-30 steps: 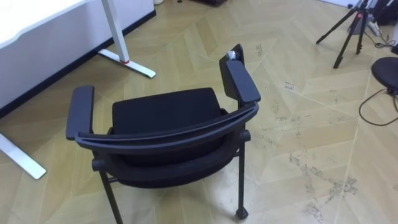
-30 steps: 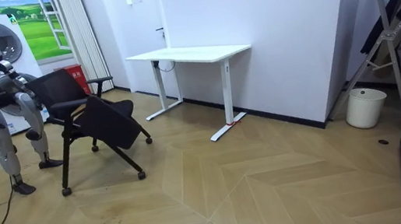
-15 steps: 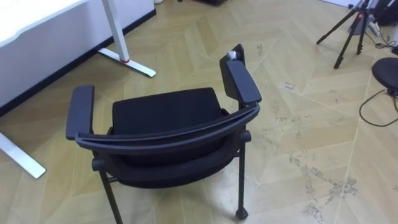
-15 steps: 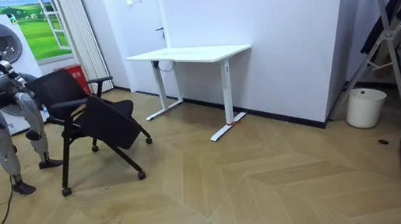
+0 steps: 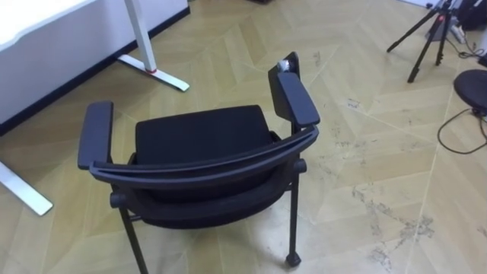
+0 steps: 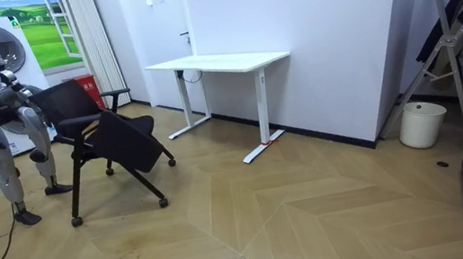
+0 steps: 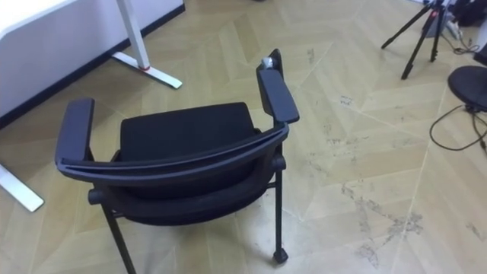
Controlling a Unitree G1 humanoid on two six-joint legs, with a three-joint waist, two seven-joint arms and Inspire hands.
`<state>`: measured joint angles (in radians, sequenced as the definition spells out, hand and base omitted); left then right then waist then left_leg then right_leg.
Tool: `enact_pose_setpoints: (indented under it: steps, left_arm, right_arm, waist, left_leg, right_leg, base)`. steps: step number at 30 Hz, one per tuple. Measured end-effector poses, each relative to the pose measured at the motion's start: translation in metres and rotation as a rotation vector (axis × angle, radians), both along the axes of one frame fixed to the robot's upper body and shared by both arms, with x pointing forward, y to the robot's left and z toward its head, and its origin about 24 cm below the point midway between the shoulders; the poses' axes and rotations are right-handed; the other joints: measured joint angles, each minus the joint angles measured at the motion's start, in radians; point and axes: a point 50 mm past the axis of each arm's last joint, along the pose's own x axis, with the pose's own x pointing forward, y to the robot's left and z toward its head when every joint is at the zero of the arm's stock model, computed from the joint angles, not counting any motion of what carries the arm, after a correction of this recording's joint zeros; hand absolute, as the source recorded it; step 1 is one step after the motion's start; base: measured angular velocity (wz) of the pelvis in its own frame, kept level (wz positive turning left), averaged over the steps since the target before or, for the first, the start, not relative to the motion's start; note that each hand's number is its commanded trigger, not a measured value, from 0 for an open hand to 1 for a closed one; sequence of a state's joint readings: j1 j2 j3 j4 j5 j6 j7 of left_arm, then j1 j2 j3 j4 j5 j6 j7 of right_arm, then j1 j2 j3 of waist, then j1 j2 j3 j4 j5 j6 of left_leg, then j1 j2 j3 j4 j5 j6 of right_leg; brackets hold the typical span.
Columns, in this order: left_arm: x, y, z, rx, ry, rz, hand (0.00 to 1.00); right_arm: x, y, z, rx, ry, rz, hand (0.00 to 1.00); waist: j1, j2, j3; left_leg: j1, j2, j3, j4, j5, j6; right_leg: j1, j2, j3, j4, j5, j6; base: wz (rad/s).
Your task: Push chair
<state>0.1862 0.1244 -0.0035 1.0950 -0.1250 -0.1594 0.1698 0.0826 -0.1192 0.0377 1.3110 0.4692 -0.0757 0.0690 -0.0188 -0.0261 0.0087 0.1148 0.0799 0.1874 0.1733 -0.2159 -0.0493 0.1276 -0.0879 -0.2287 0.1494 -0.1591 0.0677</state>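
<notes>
Nothing has moved on the floor since half a second ago. The whole left eye scene has slid slightly toward ten o'clock, which is our own camera shifting, and the room view is unchanged.

From the left eye view we look down on the black chair (image 5: 202, 133) from behind. Its curved back rail (image 5: 205, 169) lies nearest to us and its seat faces twelve o'clock. The left armrest (image 5: 95, 135) sits at nine o'clock of the seat and the right armrest (image 5: 295, 99) at two o'clock. A castor (image 5: 291, 260) on the rear right leg rests on the wooden floor (image 5: 365, 175). The white worktop (image 5: 34, 19) is at ten o'clock of the chair, well apart, and its leg foot (image 5: 152, 74) stands on the floor at eleven o'clock. A tripod (image 5: 426, 30) stands far off at two o'clock, with a dark round seat (image 5: 472, 87) at three o'clock.

From the room view we see the robot standing just behind the chair (image 6: 110, 137) at the room view's left. The chair's seat is turned toward the worktop (image 6: 217, 61), which is at two o'clock of it. A white bin (image 6: 419, 124) stands by the wall far to the right. We cannot tell at this distance how the fingers are set.

From the right eye view the chair (image 7: 186, 133) stands the same way.
</notes>
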Motion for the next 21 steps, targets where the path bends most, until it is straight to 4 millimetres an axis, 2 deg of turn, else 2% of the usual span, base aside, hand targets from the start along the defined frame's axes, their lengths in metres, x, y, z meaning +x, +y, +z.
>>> enact_pose_setpoints:
  steps: [4,8,12,15,19,21]
  left_arm:
    - [-0.009,0.002,-0.001,-0.013,0.016,0.016,0.0]
    - [-0.023,0.007,-0.001,-0.012,0.038,0.065,0.0]
    - [-0.039,0.013,0.0,0.001,0.057,0.134,0.0]
    - [-0.049,0.015,0.001,0.021,0.08,0.157,0.0]
    - [-0.061,0.016,0.001,0.053,0.119,0.132,0.0]
    - [-0.072,0.018,0.002,0.07,0.146,0.141,0.0]
  right_arm:
    - [0.0,0.0,0.0,-0.001,0.005,0.005,0.0]
    - [-0.001,-0.001,0.0,-0.003,0.01,0.005,0.0]
    - [-0.001,-0.002,0.0,-0.012,0.015,0.025,0.0]
    - [0.0,-0.002,0.0,-0.023,0.019,0.03,0.0]
    - [0.004,-0.004,0.001,-0.038,0.017,0.033,0.0]
    - [0.009,-0.004,0.001,-0.042,0.006,0.044,0.0]
  waist:
    - [0.006,-0.007,0.0005]
    - [0.023,-0.004,-0.0022]
    - [0.049,-0.006,-0.0035]
    - [0.061,-0.003,-0.0036]
    - [0.112,0.006,-0.0027]
    - [0.112,0.008,-0.0039]
  left_leg:
    - [-0.001,0.0,-0.002,-0.002,0.0,0.0]
    - [-0.003,-0.001,-0.003,-0.001,0.0,0.0]
    - [-0.016,-0.001,-0.04,0.006,0.0,0.0]
    - [-0.042,-0.003,-0.087,0.026,0.0,0.0]
    - [-0.059,-0.007,-0.118,0.04,-0.001,-0.001]
    - [-0.072,-0.008,-0.139,0.05,-0.002,-0.003]
  right_leg:
    - [0.002,0.0,-0.002,-0.001,0.0,0.0]
    - [0.001,0.0,-0.006,-0.003,0.0,0.0]
    - [0.009,0.0,-0.049,-0.003,0.0,0.0]
    - [0.017,-0.002,-0.093,-0.003,0.0,0.0]
    - [0.031,-0.002,-0.132,-0.017,-0.001,0.001]
    - [0.032,-0.001,-0.149,-0.017,-0.004,0.006]
  base:
    - [0.0]
    - [0.02]
    - [0.24]
    - [0.43]
    - [0.25]
    - [0.25]
